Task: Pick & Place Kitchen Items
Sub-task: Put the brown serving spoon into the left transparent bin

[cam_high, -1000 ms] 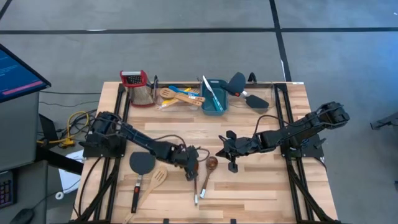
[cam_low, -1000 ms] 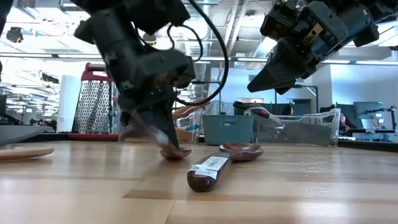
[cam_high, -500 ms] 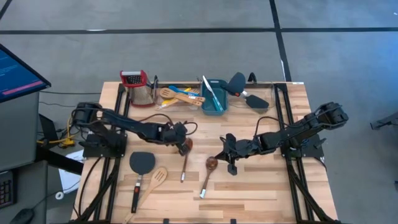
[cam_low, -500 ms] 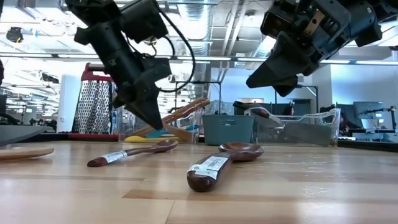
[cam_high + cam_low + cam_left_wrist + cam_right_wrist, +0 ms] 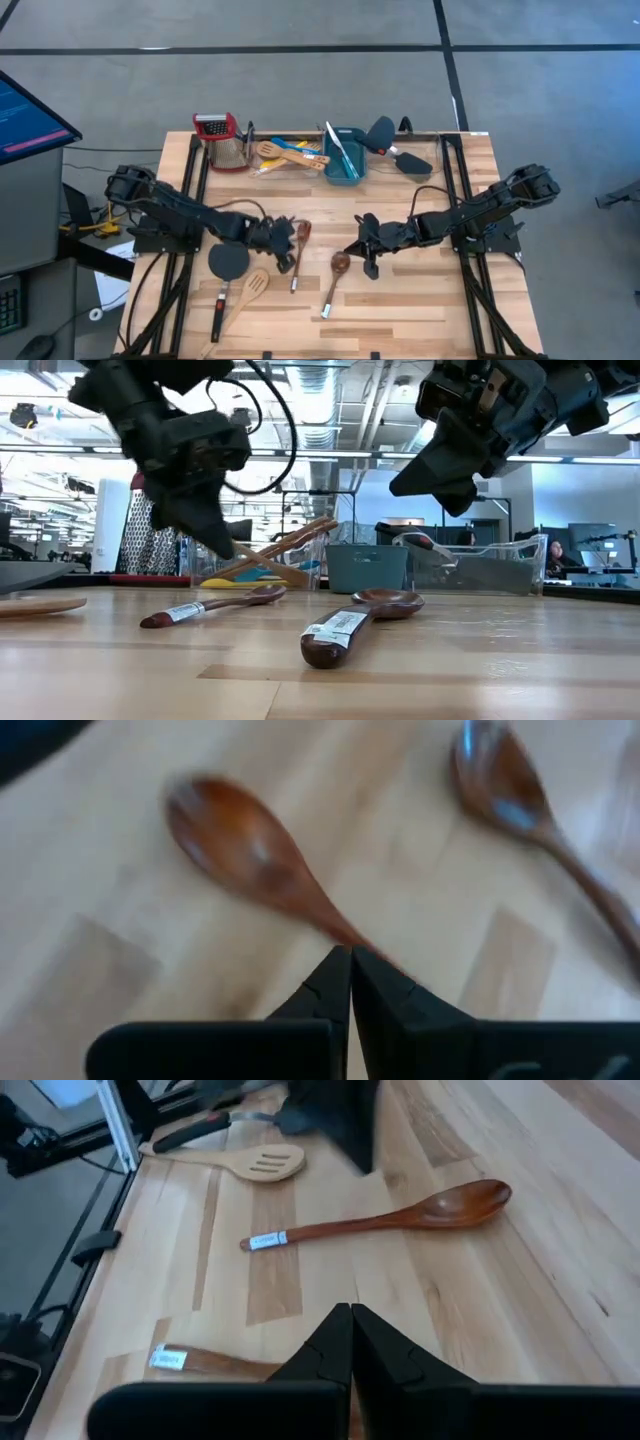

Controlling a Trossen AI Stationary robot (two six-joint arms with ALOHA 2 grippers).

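Two dark-brown wooden spoons lie flat on the table. One (image 5: pixel 297 258) (image 5: pixel 210 605) (image 5: pixel 240 845) (image 5: pixel 400 1215) lies left of centre. The other (image 5: pixel 333 285) (image 5: pixel 350 622) (image 5: pixel 200 1362) is to its right, with a white label on its handle. My left gripper (image 5: pixel 285 238) (image 5: pixel 222 548) (image 5: pixel 350 955) is shut and hangs in the air above and just left of the first spoon. My right gripper (image 5: pixel 358 248) (image 5: pixel 398 488) (image 5: pixel 350 1312), also shut, is held high over the second spoon's bowl end.
A black spatula (image 5: pixel 228 262) and a pale slotted spatula (image 5: pixel 252 288) lie near the left front. Along the far edge stand a red-topped grater (image 5: pixel 222 140), a clear bin of utensils (image 5: pixel 285 155), a teal tub (image 5: pixel 343 155) and a clear bin with black spatulas (image 5: pixel 395 150).
My left gripper, shut throughout, had its tips down on the first spoon's bowl. The spoon slid toward the table's left and far side and turned. The gripper then rose off it and drew back toward the left edge, while the spoon stayed flat.
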